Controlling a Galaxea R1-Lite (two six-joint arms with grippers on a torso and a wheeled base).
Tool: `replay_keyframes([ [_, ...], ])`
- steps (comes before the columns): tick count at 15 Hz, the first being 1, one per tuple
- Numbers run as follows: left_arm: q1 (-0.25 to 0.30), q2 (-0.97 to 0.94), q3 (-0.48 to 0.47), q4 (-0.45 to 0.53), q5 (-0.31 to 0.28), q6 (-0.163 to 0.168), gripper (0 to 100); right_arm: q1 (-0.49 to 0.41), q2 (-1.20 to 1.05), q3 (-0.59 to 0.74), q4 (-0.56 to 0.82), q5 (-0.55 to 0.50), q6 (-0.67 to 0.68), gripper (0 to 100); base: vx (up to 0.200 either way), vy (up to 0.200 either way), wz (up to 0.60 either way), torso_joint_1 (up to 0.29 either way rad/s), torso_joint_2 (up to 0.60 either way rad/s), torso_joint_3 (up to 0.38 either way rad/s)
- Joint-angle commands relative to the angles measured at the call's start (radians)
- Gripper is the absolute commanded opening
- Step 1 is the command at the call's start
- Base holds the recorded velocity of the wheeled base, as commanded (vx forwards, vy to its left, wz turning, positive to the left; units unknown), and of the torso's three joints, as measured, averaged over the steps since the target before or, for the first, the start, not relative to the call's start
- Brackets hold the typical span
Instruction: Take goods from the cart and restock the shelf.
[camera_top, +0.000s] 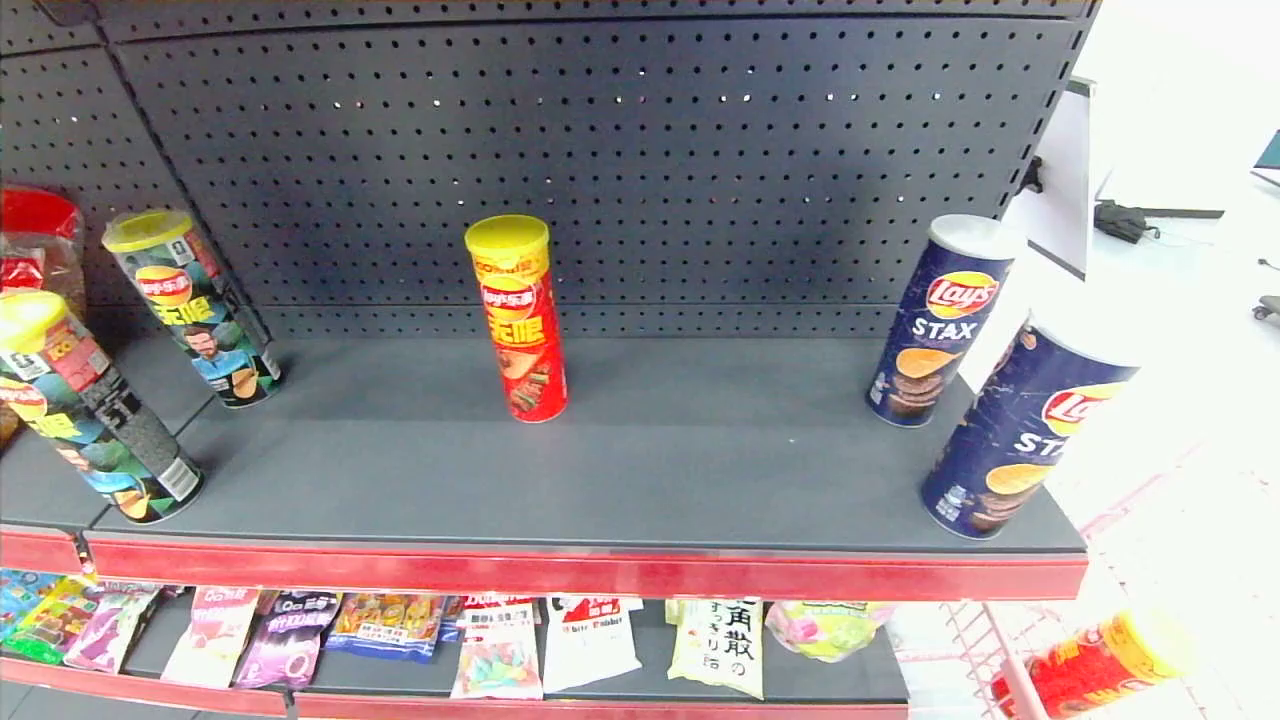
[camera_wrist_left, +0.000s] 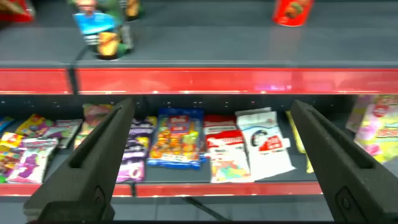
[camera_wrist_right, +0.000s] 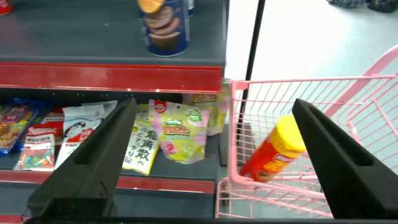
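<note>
Spread and empty: left claw (camera_wrist_left: 211, 109), right claw (camera_wrist_right: 214, 106); cart (camera_wrist_right: 311, 81) with 1 red can (camera_wrist_right: 273, 152) is cut off.

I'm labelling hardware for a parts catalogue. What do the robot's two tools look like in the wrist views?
The left tool and right tool look alike: each has two long, flat-sided fingers in matte dark grey, tapering toward the tips. On the left tool, a small round fastener or hole shows near each finger's base.
</note>
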Motion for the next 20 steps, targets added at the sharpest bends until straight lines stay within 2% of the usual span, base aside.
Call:
replay_keyframes([
  [1,0.000,0.001,0.000,0.000,0.000,-0.002,100,0.000,0.000,0.000,-0.002,0.000,0.000,100,0.000,0.000,0.00,0.000,0.00,0.000],
  [3,0.000,0.001,0.000,0.000,0.000,-0.002,100,0.000,0.000,0.000,0.000,0.000,0.000,100,0.000,0.000,0.00,0.000,0.00,0.000],
  [7,0.000,0.001,0.000,0.000,0.000,-0.002,100,0.000,0.000,0.000,-0.002,0.000,0.000,100,-0.200,0.000,0.00,0.004,0.00,0.002],
  [12,0.000,0.001,0.000,0.000,-0.001,-0.002,100,0.000,0.000,0.000,-0.002,0.000,0.001,100,0.000,0.000,0.00,0.000,0.00,0.000],
  [20,0.000,0.001,0.000,0.000,0.000,-0.002,100,0.000,0.000,0.000,-0.002,-0.001,0.003,100,0.000,0.000,-0.60,0.005,0.01,-0.001],
])
